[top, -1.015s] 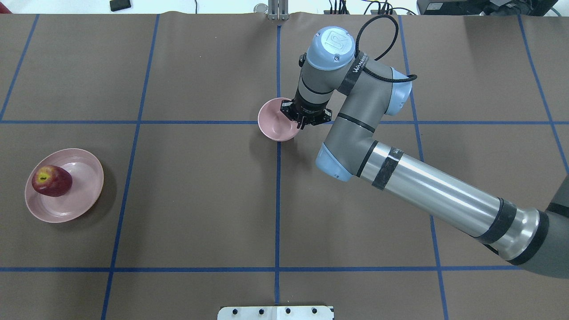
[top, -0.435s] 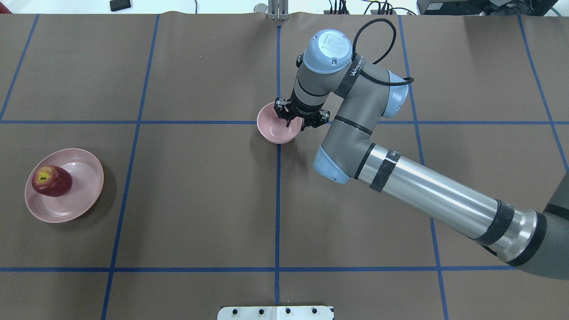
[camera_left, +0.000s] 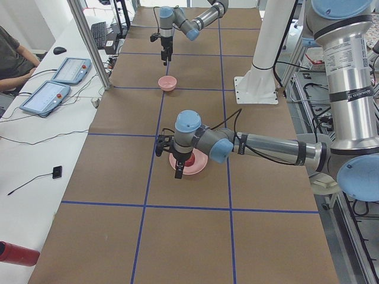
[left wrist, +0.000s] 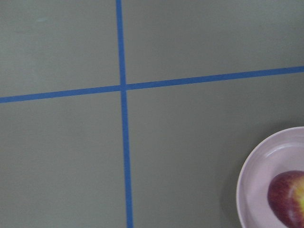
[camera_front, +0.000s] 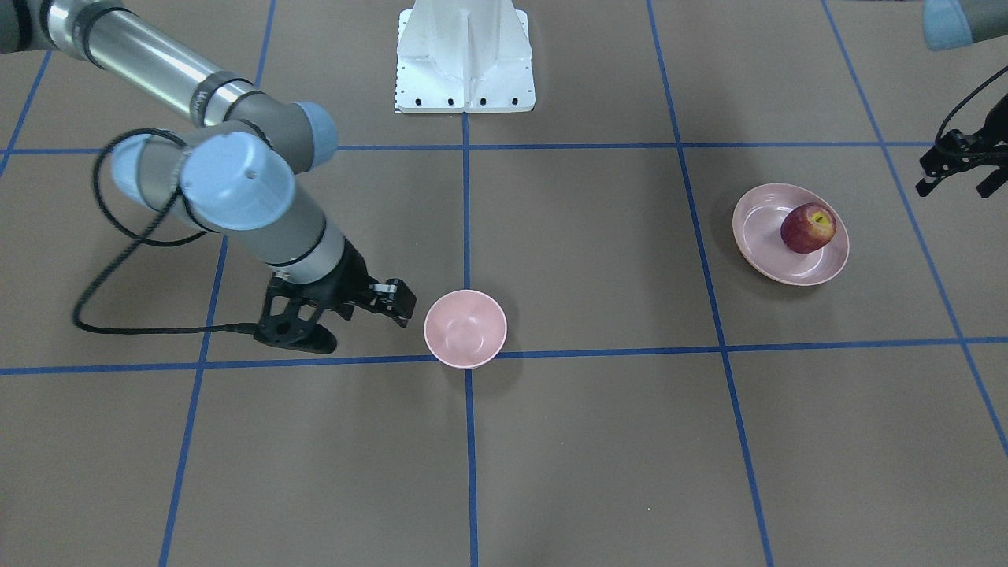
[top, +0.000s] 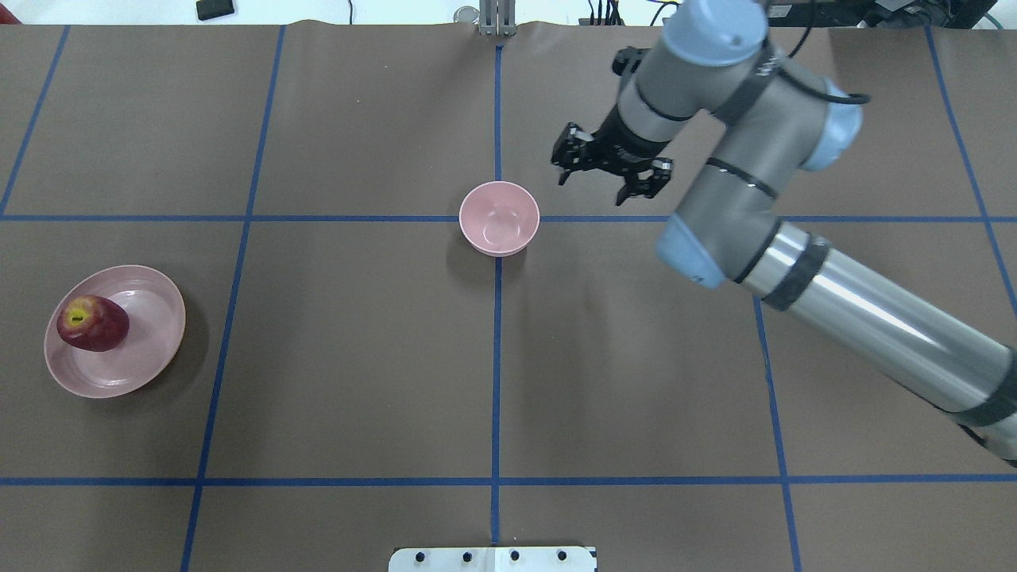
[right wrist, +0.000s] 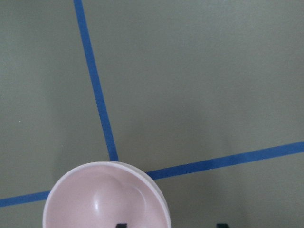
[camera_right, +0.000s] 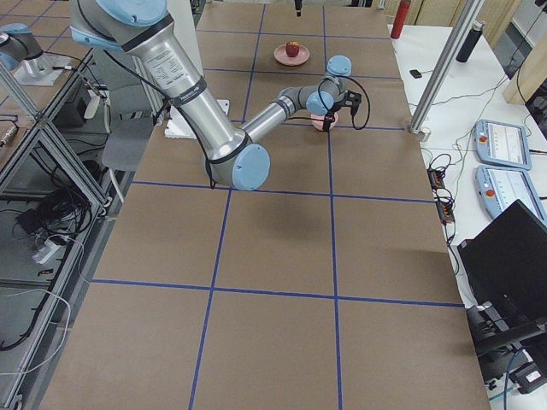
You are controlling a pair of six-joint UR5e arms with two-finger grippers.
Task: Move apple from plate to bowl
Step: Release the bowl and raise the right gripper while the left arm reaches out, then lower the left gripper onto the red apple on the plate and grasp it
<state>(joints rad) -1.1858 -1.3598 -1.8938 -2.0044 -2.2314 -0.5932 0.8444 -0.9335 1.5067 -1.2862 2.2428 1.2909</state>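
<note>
Apple (top: 92,322): round and dark red, with a yellow patch around the stem pit; the pit faces up with a short dark stem in it.
Apple's place: on the plate (top: 147,314), in its left part as the overhead view shows it, close to the rim.
Plate: wide, shallow and pale pink with a glossy inside, sitting flat on the robot's left part of the table (top: 357,357). It holds only the apple.
Bowl (top: 499,218): small, deep, matte pale pink and upright. It has nothing in it and sits at a crossing of the blue tape lines (top: 496,381) in the middle of the table, well apart from the plate.
Right fingers (top: 645,176): spread apart and gripping nothing, just beside the bowl on its far right side and not touching it. The right wrist view shows the bowl at its lower edge with two dark fingertips at that same edge.
Left fingers (camera_front: 937,161): seen at the edge of the front view and in the left view, where they seem spread and unladen. They are near the plate on its outer side and clear of the apple; their height above the table is hard to judge.
Left wrist view: brown table, a tape crossing, and the plate rim with part of the apple in the lower right corner.
</note>
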